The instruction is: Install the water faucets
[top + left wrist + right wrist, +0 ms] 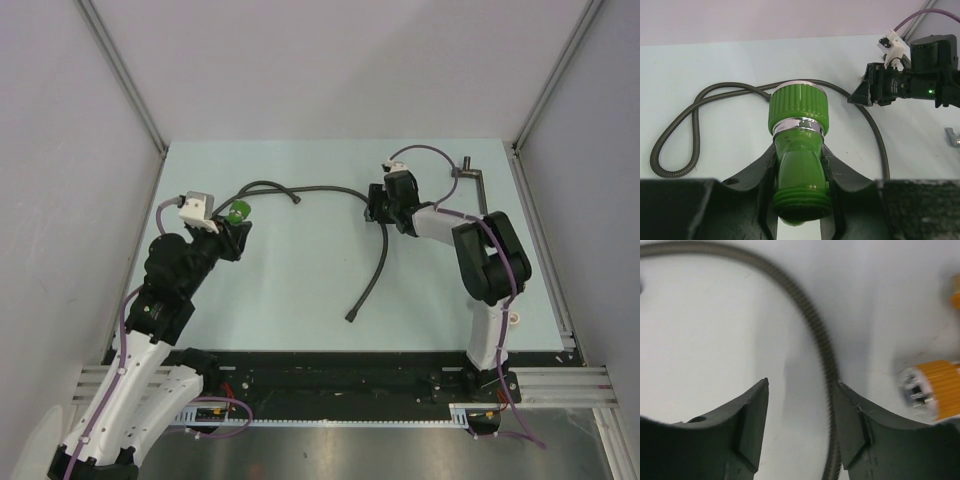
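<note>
My left pincer (800, 157) is clamped on the green faucet (799, 115), whose ribbed collar and silver ring point away from me over the pale surface (715, 75). My right pincer (801, 390) is spread wide over the dark hose (817, 335) — it runs close beside one finger. The orange faucet (937, 390) lies nearby, blurred.

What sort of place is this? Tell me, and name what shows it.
Probably a robotics lab test cell: plain grey wall panels on aluminium frame rails enclose a pale table. A left arm and right arm are bolted at its near edge, and the left pincer grips a green faucet.
</note>
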Controlling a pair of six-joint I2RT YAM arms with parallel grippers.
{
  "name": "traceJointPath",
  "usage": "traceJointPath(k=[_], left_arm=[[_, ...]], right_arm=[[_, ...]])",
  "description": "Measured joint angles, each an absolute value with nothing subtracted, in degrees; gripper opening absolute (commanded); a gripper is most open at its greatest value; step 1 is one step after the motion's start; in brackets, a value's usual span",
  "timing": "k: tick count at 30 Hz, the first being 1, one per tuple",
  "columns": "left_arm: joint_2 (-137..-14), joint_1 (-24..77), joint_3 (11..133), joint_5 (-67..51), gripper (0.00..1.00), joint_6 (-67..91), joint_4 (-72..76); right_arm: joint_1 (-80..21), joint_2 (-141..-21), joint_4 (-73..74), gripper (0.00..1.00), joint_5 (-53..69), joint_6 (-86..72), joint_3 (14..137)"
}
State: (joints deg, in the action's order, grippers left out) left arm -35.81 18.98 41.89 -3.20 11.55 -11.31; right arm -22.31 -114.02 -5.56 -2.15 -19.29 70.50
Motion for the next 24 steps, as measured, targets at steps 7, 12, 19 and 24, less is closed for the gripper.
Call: traceJointPath(k=[7,12,19,24], left_arm=[[-35.5,19.0,41.6,-4.0,0.00,11.6,-11.3],[-35.4,19.0,41.6,-4.7,0.01,11.6,-11.3],[-35.4,19.0,41.6,-5.0,0.01,11.6,-11.3],[-35.4,19.0,41.6,-5.2,0.01,11.6,-11.3]], right_arm=[[-27.4,-100.7,0.8,0.57,6.1,-12.3,63.6],[-28.4,-91.4,7.2,0.52,7.6,-8.8,57.9],[-35.4,-88.4,18.5,0.43,6.0,-6.8,51.1],[-42.1,-88.4,25.3,0.39,7.6,-6.9,48.7]])
